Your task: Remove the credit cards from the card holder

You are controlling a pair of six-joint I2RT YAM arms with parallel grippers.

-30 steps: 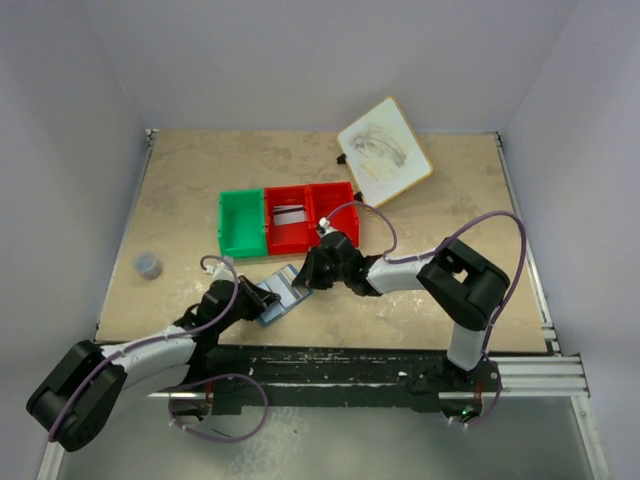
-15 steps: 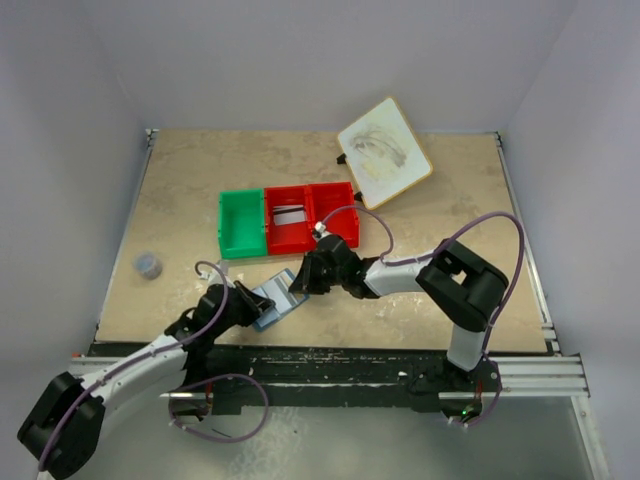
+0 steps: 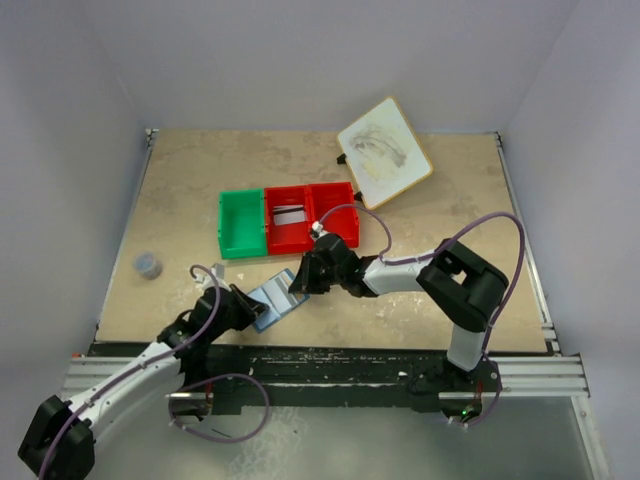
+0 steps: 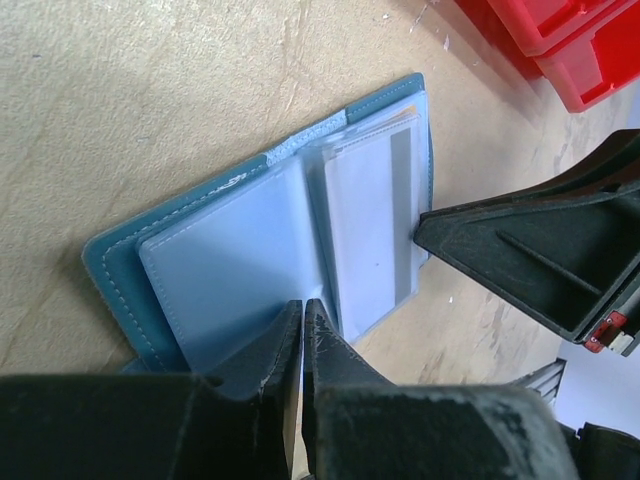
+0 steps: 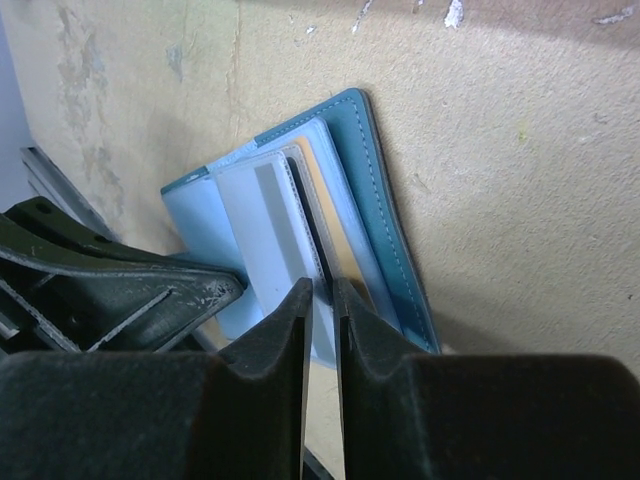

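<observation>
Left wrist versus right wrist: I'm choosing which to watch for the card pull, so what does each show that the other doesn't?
Only the left wrist view shows the red bins and the card holder's empty left panel laid flat. Only the right wrist view shows the stacked card edges fanned out: a grey-white card, a dark one, and a tan-orange card behind. Both show the open blue holder on the table, each view's own hand at its edge, with the other hand opposite.

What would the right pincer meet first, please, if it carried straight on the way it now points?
Most likely the exposed edges of the credit cards fanned in the open card holder. The right pincer has narrowly parted fingers in line with those edges, though depth is unclear and it may already be touching them.
</observation>
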